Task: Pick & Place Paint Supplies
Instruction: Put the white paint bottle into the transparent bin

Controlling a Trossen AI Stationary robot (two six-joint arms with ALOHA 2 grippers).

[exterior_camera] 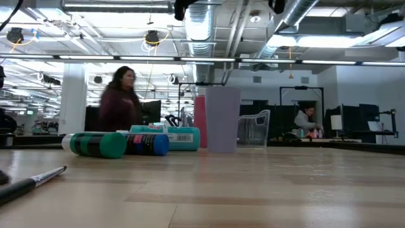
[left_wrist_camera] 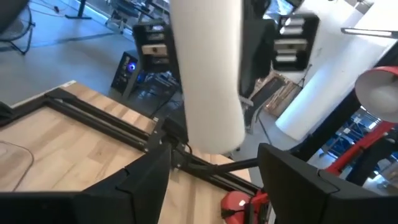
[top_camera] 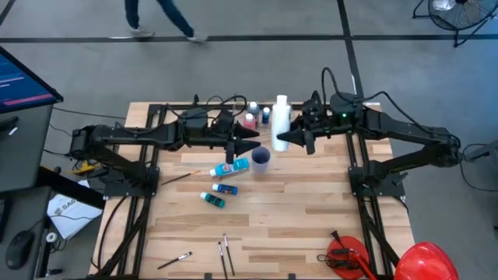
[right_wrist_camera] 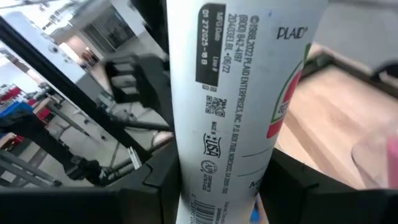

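1. White bottle (right_wrist_camera: 239, 106), the big one, stands pinched upright between my right gripper's (top_camera: 298, 140) fingers (right_wrist_camera: 158, 180), held above the back middle of the table (top_camera: 311, 225); its label shows black print and a red-and-green mark
2. My left gripper (top_camera: 253, 141) faces that same bottle from the other side, its fingers (left_wrist_camera: 146, 180) spread apart with the bottle's white body still beyond their tips and not clamped
3. Just below my left gripper on the boards, a purple cup (top_camera: 261, 159) stands upright, and a teal tube (top_camera: 236, 167) lies on its side beside it
4. A blue tube (top_camera: 226, 188) and a green tube (top_camera: 212, 200) lie nearer the front, close to each other
5. Small bottles (top_camera: 253, 117), red and blue among them, stand at the back edge just left of the white bottle
6. One brush (top_camera: 175, 179) lies left of the tubes; more brushes (top_camera: 226, 253) lie at the front edge
7. A red tool (top_camera: 346, 257) sits at the front right corner
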